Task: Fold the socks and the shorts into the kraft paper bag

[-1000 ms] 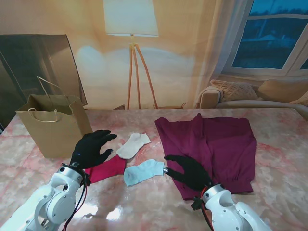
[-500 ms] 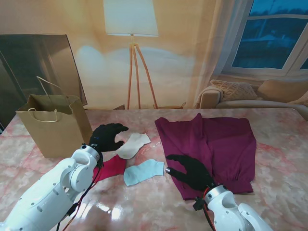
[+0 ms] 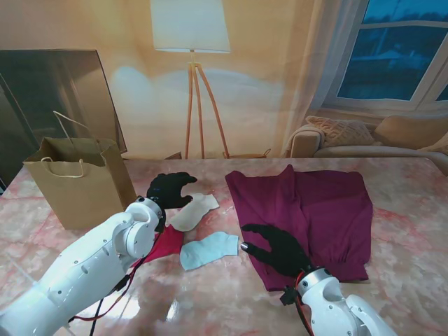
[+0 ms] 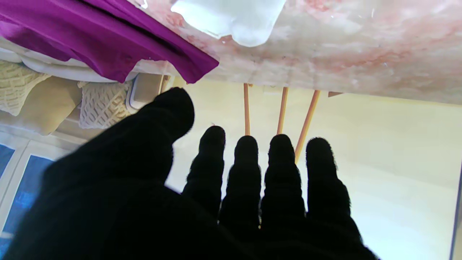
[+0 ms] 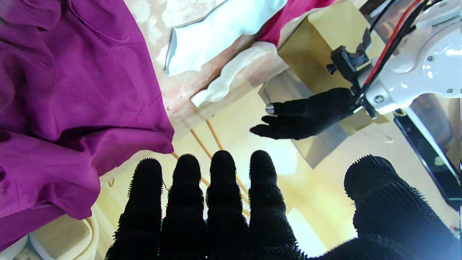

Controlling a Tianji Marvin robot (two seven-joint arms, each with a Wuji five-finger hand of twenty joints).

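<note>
The kraft paper bag stands upright at the far left of the table. Purple shorts lie spread on the right half. Three socks lie in the middle: a white sock, a light blue sock and a red sock, partly hidden by my left arm. My left hand is open, raised just left of the white sock's far end, holding nothing. My right hand is open, hovering over the near left corner of the shorts. The wrist views show the left fingers and right fingers spread.
A dark glass panel leans behind the bag. A floor lamp, a sofa with cushions and a window stand beyond the table's far edge. The marble tabletop extends to the right of the shorts.
My left arm has swung forward and to the right, lowering the hand from beside the red sock to the far end of the white sock. The right hand has barely moved.
</note>
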